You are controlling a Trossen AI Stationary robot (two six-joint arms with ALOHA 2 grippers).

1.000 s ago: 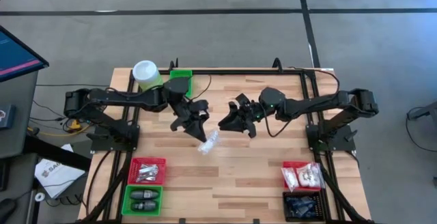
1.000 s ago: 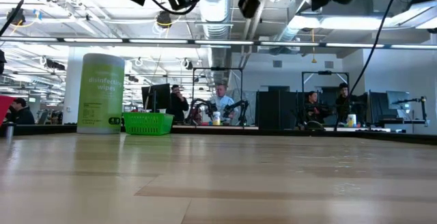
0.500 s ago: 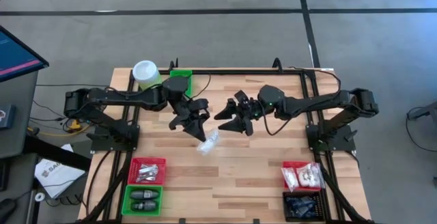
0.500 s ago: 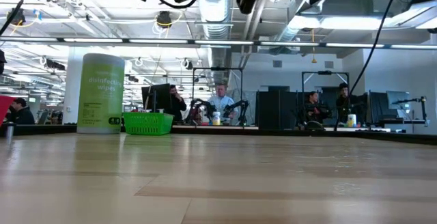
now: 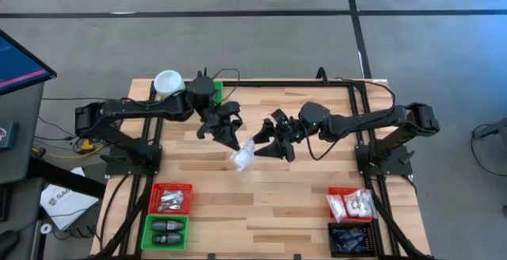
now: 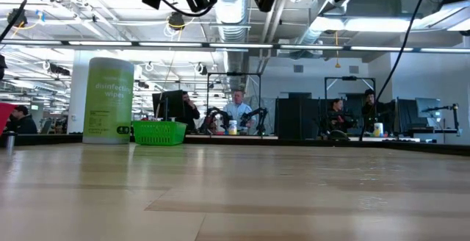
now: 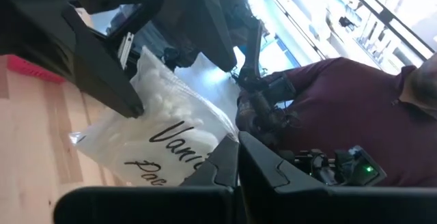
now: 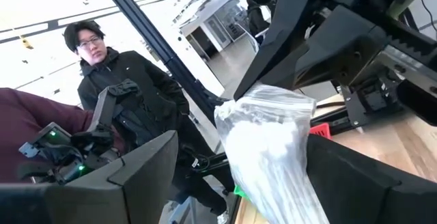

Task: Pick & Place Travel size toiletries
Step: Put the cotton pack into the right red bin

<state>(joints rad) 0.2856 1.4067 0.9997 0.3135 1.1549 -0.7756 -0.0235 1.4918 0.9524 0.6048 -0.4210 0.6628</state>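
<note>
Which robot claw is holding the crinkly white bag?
The left gripper: it is shut on the top of the white bag. The right gripper is wide open beside the bag, holding nothing.

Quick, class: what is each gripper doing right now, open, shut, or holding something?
Left gripper: shut on the clear crinkly plastic bag of white pieces, held above the table.
Right gripper: open, jaws either side of the bag.

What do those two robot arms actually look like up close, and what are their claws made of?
Both arms are dark, nearly black, built from slim tubes between chunky rounded joints, on black frame mounts at the table's edges. Thin black cables loop along them. The left gripper and right gripper each end in two flat, angular black fingers with straight edges, like wedge-shaped plates. No markings are readable.
</note>
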